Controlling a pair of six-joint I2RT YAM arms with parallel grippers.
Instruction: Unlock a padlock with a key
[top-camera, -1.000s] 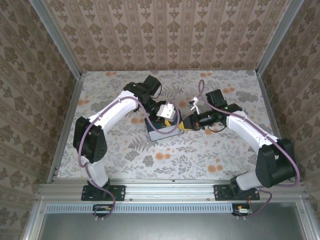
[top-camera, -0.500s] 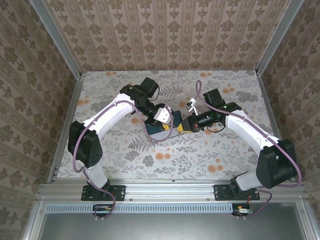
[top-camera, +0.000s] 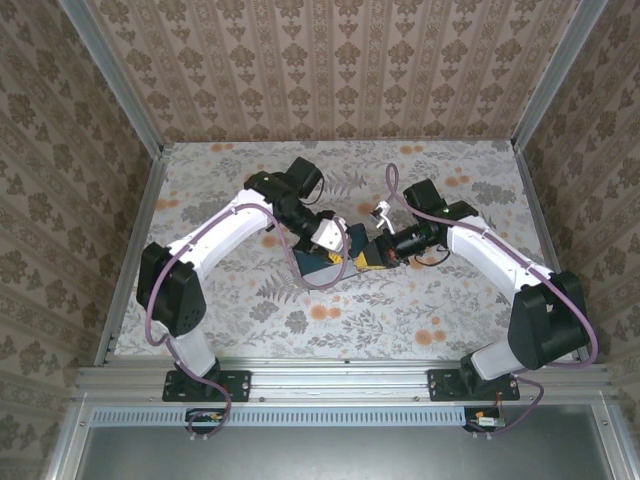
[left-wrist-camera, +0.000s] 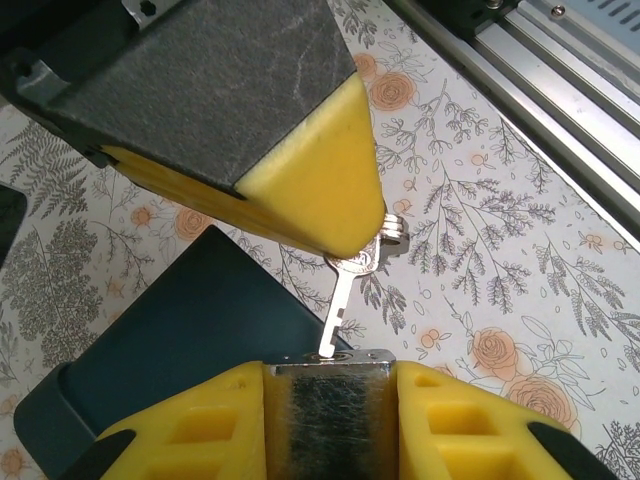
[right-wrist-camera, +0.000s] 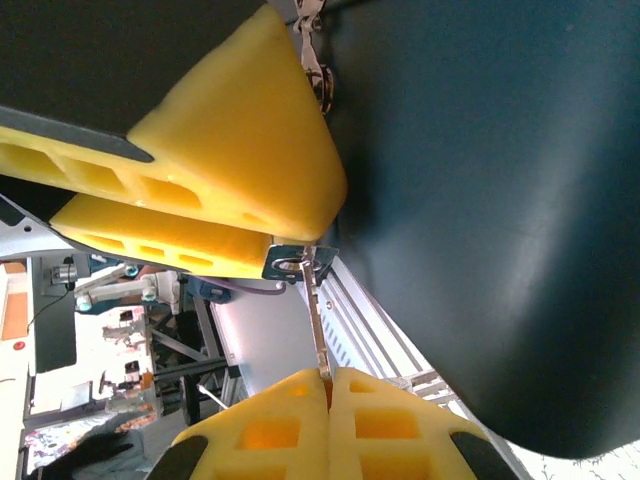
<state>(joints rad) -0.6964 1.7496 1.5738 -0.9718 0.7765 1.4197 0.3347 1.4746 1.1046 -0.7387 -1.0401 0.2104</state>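
Left wrist view: nearest the lens, the left gripper has its yellow jaws clamped on the padlock, the silver body squeezed between them. Just beyond, the key stands with its tip at the padlock's top face; how deep it sits cannot be told. The right gripper pinches the key's head, jaws narrow around it. Farther off lie the dark-blue box and the floral table.

The thin silvery key has its tip at the keyhole of the grey padlock.
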